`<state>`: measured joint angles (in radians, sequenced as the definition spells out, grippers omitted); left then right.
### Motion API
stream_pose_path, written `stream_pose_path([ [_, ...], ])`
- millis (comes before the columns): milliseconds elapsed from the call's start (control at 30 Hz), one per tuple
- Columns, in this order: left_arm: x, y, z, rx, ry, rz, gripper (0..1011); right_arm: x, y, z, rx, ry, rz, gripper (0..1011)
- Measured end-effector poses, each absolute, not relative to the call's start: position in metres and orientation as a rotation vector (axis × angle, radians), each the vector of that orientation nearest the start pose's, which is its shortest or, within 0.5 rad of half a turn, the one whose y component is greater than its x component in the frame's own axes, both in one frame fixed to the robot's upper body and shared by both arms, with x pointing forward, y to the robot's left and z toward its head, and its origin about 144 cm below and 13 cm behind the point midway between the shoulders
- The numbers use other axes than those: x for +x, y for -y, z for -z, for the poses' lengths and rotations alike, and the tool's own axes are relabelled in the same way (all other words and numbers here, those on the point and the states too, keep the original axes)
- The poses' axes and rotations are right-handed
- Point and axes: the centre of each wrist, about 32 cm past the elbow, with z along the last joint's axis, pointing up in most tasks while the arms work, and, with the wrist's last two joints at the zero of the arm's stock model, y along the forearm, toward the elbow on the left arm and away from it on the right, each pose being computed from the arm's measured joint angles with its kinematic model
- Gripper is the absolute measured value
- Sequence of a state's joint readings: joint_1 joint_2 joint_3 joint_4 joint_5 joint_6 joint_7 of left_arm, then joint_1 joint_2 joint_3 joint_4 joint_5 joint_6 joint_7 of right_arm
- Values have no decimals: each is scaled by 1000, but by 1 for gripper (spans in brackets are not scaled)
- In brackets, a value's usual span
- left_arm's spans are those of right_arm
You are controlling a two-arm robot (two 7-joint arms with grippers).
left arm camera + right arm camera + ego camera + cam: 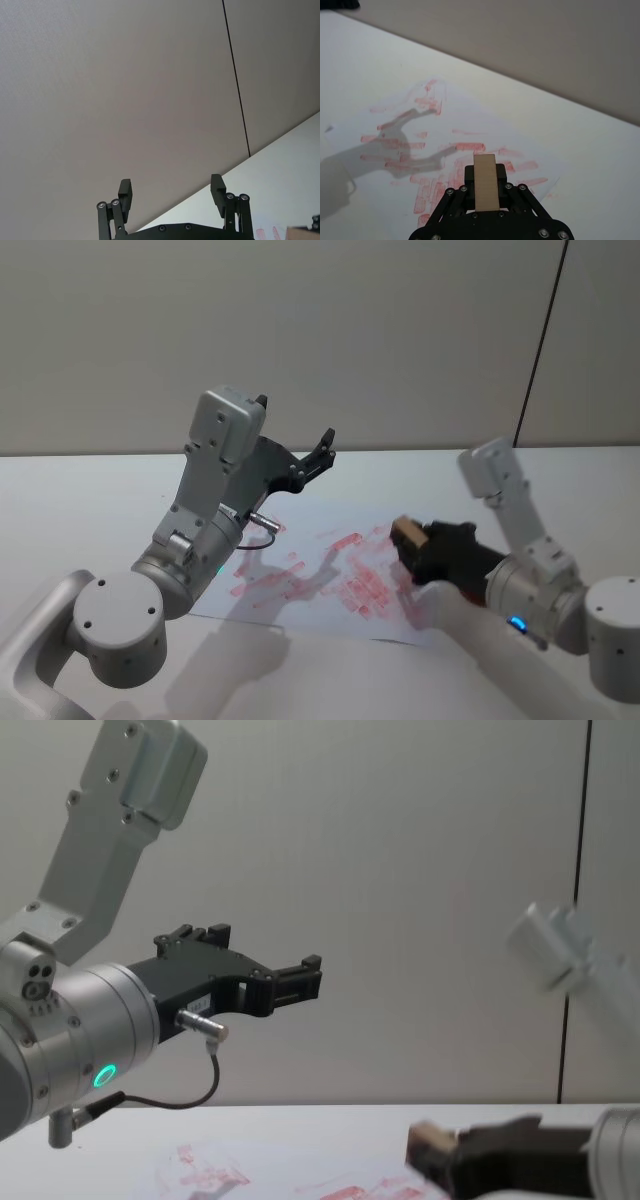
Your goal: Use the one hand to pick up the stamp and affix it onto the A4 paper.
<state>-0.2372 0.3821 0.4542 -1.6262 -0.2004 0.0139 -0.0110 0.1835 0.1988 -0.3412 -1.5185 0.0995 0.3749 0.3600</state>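
The right gripper (415, 540) pinches the stamp (485, 182) between its black fingers. The stamp is a small tan wooden block, and its end sticks out past the fingertips. It is low over the right side of the A4 paper (485, 125). I cannot tell if it touches the sheet. The paper lies flat on the white table (80, 500), in the middle, and it has many red marks (365, 590) on it. Most of the marks are just beside the stamp, to its left. Behind the fingers, the grey right arm comes in from the near right.

The left gripper (171, 192) is up in the air on the left, well above the paper. Its two fingers are spread apart with nothing between them. It points at the far grey wall (300, 320). Its dark shadow (405, 150) falls on the left part of the paper.
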Motion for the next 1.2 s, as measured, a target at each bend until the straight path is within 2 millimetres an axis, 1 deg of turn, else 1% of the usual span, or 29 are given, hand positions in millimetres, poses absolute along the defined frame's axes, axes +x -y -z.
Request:
stream_pose_path([
  [233, 492, -198, -1204, 61, 268, -1124, 1001, 500, 169, -1148, -425, -171, 876, 219],
  [467, 492, -198, -1204, 61, 268, -1124, 1001, 503, 158, -1136, -456, -190, 863, 219],
  [667, 492, -198, -1204, 61, 268, -1124, 1002, 504, 152, -1130, -461, -194, 866, 219],
  [933, 492, -198, -1204, 61, 268, -1124, 1001, 502, 150, -1127, -453, -193, 883, 219],
  [1133, 492, -198, -1204, 61, 268, -1124, 1001, 499, 153, -1130, -426, -194, 901, 219],
  [1200, 492, -198, -1204, 61, 268, -1124, 1001, 498, 156, -1135, -409, -193, 914, 219],
])
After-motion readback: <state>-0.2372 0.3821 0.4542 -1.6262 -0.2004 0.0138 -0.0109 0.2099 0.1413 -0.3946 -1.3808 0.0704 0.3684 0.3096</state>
